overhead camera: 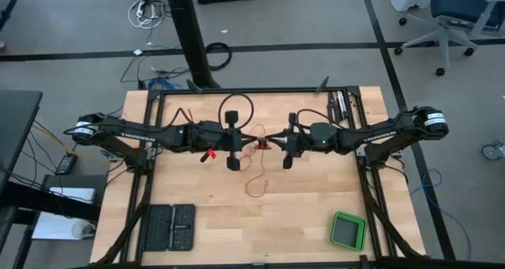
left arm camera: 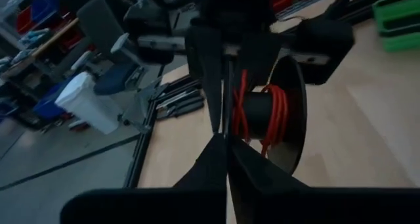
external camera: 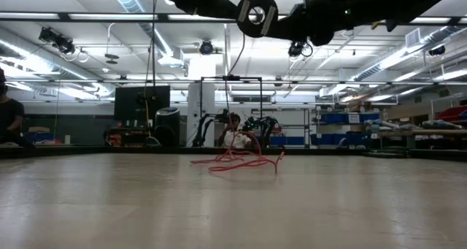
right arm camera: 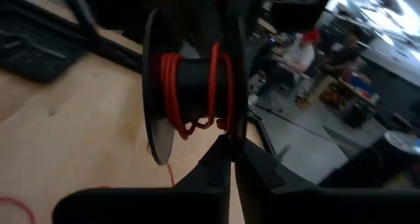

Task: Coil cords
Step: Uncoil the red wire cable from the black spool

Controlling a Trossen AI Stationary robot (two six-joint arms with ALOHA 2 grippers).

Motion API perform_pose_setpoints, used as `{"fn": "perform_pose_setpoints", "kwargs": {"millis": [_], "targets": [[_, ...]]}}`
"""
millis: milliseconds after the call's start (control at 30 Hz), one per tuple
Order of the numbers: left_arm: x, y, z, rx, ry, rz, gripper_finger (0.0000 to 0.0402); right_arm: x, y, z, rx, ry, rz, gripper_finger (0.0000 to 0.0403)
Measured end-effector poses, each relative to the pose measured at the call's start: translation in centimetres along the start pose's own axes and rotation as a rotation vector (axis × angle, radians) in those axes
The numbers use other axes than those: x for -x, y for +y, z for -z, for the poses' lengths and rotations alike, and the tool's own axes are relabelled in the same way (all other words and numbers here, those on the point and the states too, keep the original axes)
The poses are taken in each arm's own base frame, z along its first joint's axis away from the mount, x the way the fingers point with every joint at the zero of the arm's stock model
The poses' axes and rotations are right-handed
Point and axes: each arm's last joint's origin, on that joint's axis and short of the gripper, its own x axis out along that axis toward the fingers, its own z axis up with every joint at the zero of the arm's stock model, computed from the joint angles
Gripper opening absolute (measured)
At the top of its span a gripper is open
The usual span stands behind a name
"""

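A black spool (overhead camera: 263,142) hangs in mid-air above the table's middle, between my two grippers. The red-orange cord (left arm camera: 262,112) is partly wound on its hub. The rest drops to a loose tangle (external camera: 237,160) lying on the table (overhead camera: 316,190). My left gripper (left arm camera: 226,148) comes from the left and my right gripper (right arm camera: 231,157) from the right. Both are shut on the spool, which also shows at the top of the low view (external camera: 255,15). My left gripper pinches the rim of the spool's far flange (left arm camera: 224,99) between its two fingers, coming level from the table's left. The spool is lifted clear with its axle level. My right gripper pinches the same flange's rim (right arm camera: 235,119) on the opposite side, level from the table's right. The wound cord (right arm camera: 172,86) sits beside its fingers, and a slack strand trails down.
A green box (overhead camera: 347,231) stands near the front right. Two black trays (overhead camera: 168,228) lie at the front left, and dark tools (overhead camera: 339,105) at the far right. A black cable loop (overhead camera: 235,107) hangs over the left arm. A person (external camera: 9,117) shows in the room behind.
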Motion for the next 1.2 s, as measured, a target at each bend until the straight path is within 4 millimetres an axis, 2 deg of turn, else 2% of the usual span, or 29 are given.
{"fn": "perform_pose_setpoints", "kwargs": {"millis": [200,367,533,733,867,1033,1200], "targets": [[0.0,0.2,0.1,0.016,0.032,-0.060,0.0002,1.3,-0.9,-0.4,-0.008,0.094,0.132,0.0055],[0.1,0.4,0.3,0.023,0.068,-0.130,0.0001,3.2,-1.9,-1.2,-0.090,0.101,0.123,0.0075],[0.2,0.8,0.3,0.068,0.108,-0.277,0.0001,3.7,-2.1,-0.3,-0.200,0.175,0.065,0.0093],[0.3,1.2,0.0,0.195,0.090,-0.387,0.0000,2.2,-1.2,1.1,-0.279,0.205,-0.074,0.0141],[0.3,1.4,0.0,0.309,0.075,-0.441,0.0000,0.3,-0.7,1.8,-0.332,0.166,-0.058,0.0172],[0.3,1.5,-0.3,0.396,0.029,-0.453,0.0000,-1.9,-0.4,2.4,-0.418,0.050,0.021,0.0177],[0.4,1.6,-0.4,0.404,0.019,-0.455,0.0000,-3.2,0.2,2.8,-0.450,-0.043,0.000,0.0167]]}}
